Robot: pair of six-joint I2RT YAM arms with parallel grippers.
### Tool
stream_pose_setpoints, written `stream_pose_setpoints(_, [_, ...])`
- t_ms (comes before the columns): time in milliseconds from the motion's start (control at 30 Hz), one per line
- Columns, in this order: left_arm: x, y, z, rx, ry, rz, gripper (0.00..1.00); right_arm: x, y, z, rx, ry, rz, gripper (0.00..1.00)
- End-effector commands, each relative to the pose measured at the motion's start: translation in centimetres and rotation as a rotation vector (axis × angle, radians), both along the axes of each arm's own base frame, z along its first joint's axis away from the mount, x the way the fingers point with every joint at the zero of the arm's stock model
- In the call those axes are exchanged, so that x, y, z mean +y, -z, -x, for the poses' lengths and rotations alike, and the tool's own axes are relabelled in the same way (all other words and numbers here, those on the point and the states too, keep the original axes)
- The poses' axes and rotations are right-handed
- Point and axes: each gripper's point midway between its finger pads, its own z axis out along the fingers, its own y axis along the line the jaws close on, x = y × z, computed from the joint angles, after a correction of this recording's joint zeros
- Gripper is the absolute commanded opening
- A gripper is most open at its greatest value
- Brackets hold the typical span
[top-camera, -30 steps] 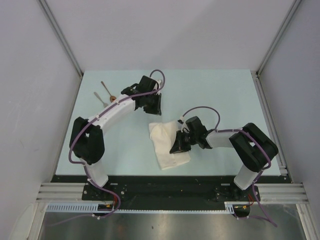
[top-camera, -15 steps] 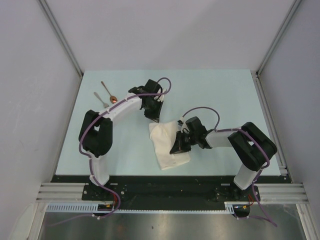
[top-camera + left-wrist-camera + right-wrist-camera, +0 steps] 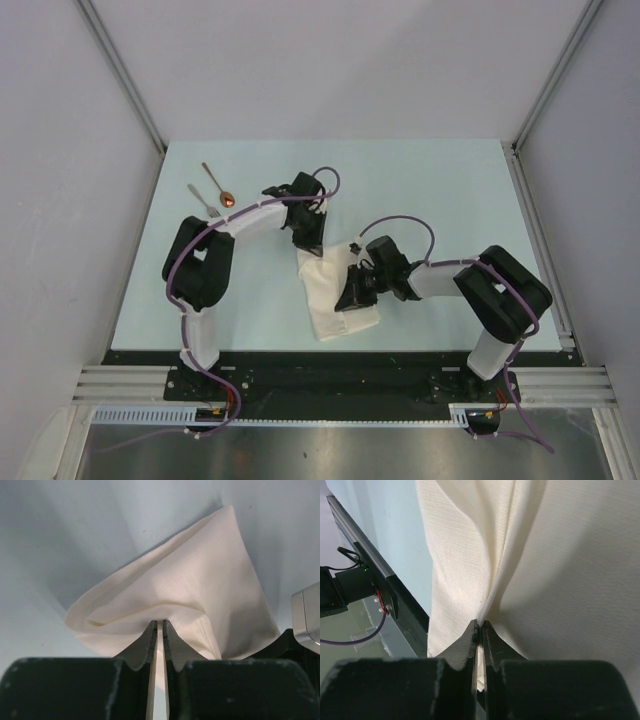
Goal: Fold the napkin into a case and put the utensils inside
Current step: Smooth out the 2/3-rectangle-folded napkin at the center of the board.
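Napkin (image 3: 322, 300) in middle of surface (image 3: 430, 190), half folded. Left claw (image 3: 160, 625) clamped on far corner, right claw (image 3: 480, 626) clamped on folded flap's edge mid-napkin, likely tensioning cloth for next fold. Fork (image 3: 203, 199), spoon (image 3: 218, 184) far left.

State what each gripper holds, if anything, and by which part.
Both hold the napkin: left gripper pinches a fold at its far edge, right gripper the folded flap's edge near its middle.

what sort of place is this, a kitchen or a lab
Likely a robot lab cell: plain grey panel walls, a pale-blue tabletop, two white-and-black arms bolted to a black base rail.
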Motion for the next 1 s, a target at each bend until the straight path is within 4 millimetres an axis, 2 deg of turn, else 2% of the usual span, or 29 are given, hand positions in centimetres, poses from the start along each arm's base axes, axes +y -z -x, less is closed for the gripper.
stream_pose_setpoints(0, [-0.9, -0.1, -0.6, -0.011, -0.030, 0.046, 0.12, 1.4, -1.2, -0.4, -0.027, -0.012, -0.050, 0.07])
stream_pose_setpoints(100, [-0.8, 0.0, -0.9, -0.016, -0.057, 0.047, 0.12, 1.6, -0.9, -0.4, -0.026, -0.017, -0.043, 0.07])
stream_pose_setpoints(200, [-0.9, 0.0, -1.1, -0.021, -0.087, 0.053, 0.12, 0.7, -0.1, -0.6, -0.020, -0.001, -0.012, 0.07])
stream_pose_setpoints(433, [-0.8, 0.8, -2.0, -0.043, -0.180, 0.062, 0.11, -0.1, -0.7, -1.0, -0.053, 0.007, 0.020, 0.10])
stream_pose_setpoints(567, [-1.1, 1.4, -2.6, -0.050, -0.224, 0.075, 0.09, -0.4, -0.8, -1.2, -0.064, 0.011, 0.040, 0.16])
stream_pose_setpoints(667, [-0.6, 1.5, -3.1, -0.083, -0.278, 0.070, 0.09, -1.0, -0.9, -1.1, -0.076, 0.025, 0.070, 0.22])
stream_pose_setpoints(800, [-0.9, 0.8, -4.1, -0.131, -0.317, 0.102, 0.09, -1.7, -1.3, -0.5, -0.084, 0.031, 0.098, 0.30])
stream_pose_setpoints(833, [-0.9, 0.8, -4.2, -0.129, -0.324, 0.106, 0.09, -1.5, -2.0, -0.6, -0.106, 0.027, 0.090, 0.32])
stream_pose_setpoints(900, [-1.1, 0.6, -4.3, -0.123, -0.324, 0.111, 0.09, -2.3, -1.9, -0.2, -0.101, 0.028, 0.142, 0.34])
stream_pose_setpoints(967, [-0.8, -0.4, -4.0, -0.141, -0.327, 0.115, 0.09, -2.5, -2.9, -0.5, -0.124, 0.035, 0.156, 0.36])
